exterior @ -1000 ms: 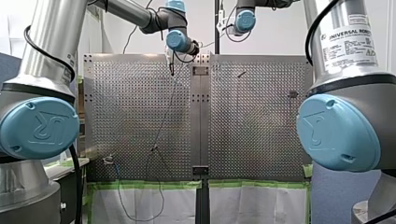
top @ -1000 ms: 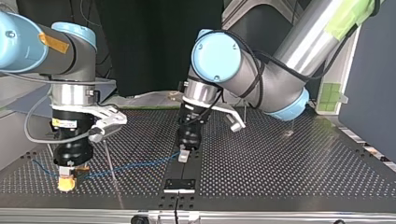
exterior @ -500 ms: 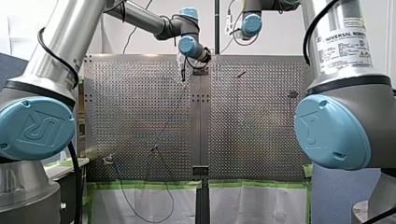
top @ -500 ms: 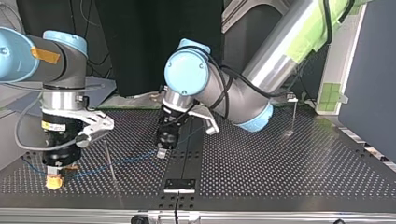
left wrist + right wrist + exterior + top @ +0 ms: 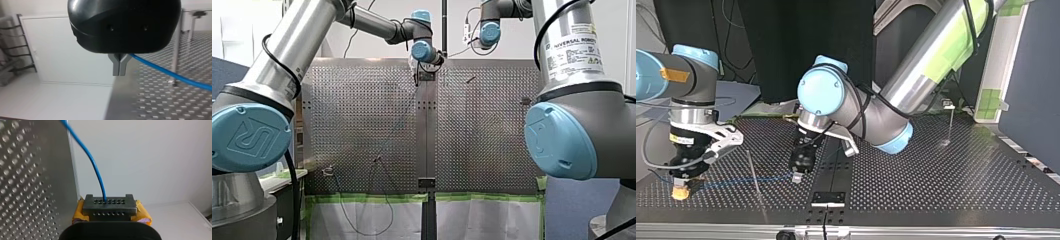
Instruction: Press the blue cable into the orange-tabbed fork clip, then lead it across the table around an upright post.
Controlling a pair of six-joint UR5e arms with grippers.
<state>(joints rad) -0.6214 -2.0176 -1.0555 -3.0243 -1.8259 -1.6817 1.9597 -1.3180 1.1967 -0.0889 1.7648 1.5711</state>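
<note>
Between the closed fingers of my left gripper (image 5: pixel 119 71) the blue cable (image 5: pixel 172 75) runs taut, beside the post (image 5: pixel 175 50), towards my right gripper (image 5: pixel 109 206), whose yellow-backed pads seem clamped on it as an anchor.

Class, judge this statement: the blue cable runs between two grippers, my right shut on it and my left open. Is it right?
No. My left gripper is shut on the blue cable too: the left wrist view shows its fingers pressed together with the cable leading from them. My right gripper is shut on it, as stated.
</note>
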